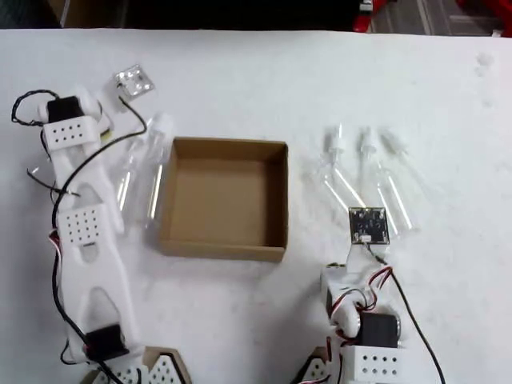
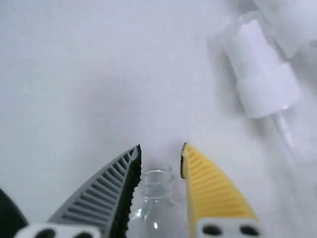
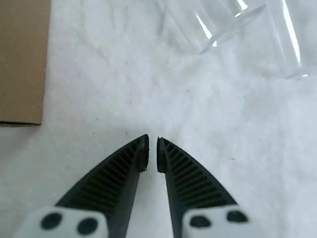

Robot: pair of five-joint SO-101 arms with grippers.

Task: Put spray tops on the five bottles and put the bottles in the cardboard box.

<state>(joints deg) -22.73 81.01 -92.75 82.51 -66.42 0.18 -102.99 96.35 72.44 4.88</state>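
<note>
My left gripper (image 2: 161,148), one finger grey and one yellow, is open over a clear bottle (image 2: 156,184) with a bare neck that points away between the fingertips. Beside it lies a bottle wearing a white spray top (image 2: 262,74). In the high view these two bottles (image 1: 140,184) lie just left of the cardboard box (image 1: 224,248), under the left arm (image 1: 80,224). Two bottles with spray tops (image 1: 368,176) and a loose spray top lie right of the box. My right gripper (image 3: 151,148) is shut on nothing, low over the table short of two bottle bases (image 3: 218,25).
The box is open-topped and sits mid-table; a corner of it (image 3: 22,59) shows in the right wrist view. The right arm's base (image 1: 368,336) is at the near edge. White table stretches beyond the bottles toward the far edge.
</note>
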